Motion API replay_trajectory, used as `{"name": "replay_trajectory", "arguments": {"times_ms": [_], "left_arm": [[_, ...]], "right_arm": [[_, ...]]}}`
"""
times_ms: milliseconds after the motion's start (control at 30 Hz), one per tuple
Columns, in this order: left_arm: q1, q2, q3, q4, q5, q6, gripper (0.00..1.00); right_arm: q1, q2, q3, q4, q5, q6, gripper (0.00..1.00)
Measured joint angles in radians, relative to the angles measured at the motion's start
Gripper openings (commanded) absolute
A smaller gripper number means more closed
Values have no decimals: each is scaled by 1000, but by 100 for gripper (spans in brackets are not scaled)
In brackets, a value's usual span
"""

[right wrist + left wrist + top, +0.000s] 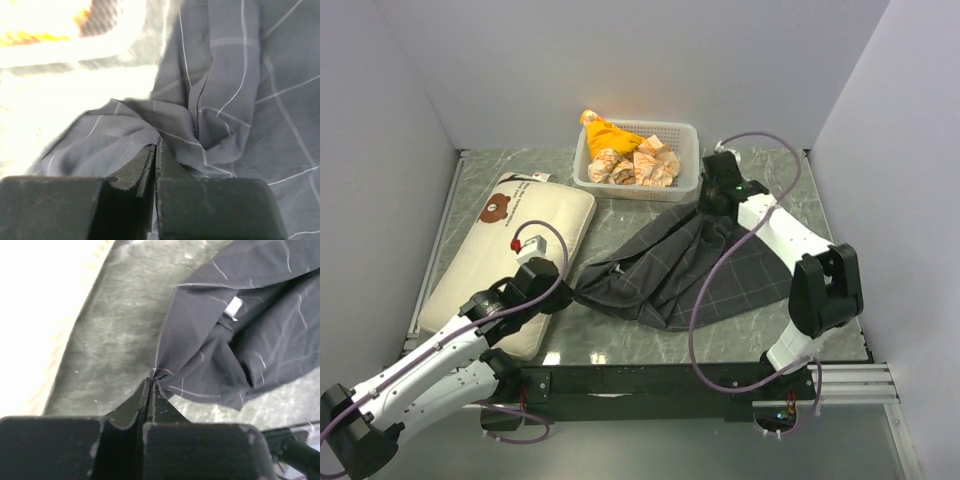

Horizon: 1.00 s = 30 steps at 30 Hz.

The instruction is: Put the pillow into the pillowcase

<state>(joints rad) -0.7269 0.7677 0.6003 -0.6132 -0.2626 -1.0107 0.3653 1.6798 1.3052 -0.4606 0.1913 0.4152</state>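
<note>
**Entry: pillowcase pinched at two points, pillow outside and to the left**

Left claw (151, 383): jaws closed flat together on a corner or hem of the pillowcase (670, 265), at its near-left tip. The cloth fanned away from the tips toward the far right.

Right claw (156, 146): jaws likewise closed on a fold of the same cloth, at its far edge, just beside the white basket (691, 131).

Pillowcase: lay crumpled on the bench (640, 342), drawn into a loose diagonal between the two claws. Whether either claw held one layer of the mouth or both could not be told from the wrist views.

Pillow (510, 255): wholly outside the case, on the left of the bench. Its long axis ran from near-left to far, bear face at the far end. Its right edge lay just beside the left claw, and the left arm crossed its near corner.

Nearer arm: the left; the right stood well apart from the pillow.

Judgement: the case mouth would need to face left toward the pillow.
</note>
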Motion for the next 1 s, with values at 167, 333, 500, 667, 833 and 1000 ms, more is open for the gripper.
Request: {"name": "replay_trajectory", "arguments": {"times_ms": [167,333,500,667,833,1000], "left_arm": [[0,-21,16,-6,39,1,7],[0,-9,27,-3,87,21,55],[1,-5,30,11,142,56,57],[-84,109,64,55,162,97,60],[-286,289,87,97,94,105,61],[-355,447,136,109,-7,124,63]], "right_arm": [[39,-90,65,-34,2,-9,33],[198,-129,84,-27,-21,-21,77],[280,-211,-115,51,-32,10,82],[274,-509,-487,101,-48,113,65],[385,-671,-740,224,-54,229,63],[508,-632,-863,291,-38,305,64]]}}
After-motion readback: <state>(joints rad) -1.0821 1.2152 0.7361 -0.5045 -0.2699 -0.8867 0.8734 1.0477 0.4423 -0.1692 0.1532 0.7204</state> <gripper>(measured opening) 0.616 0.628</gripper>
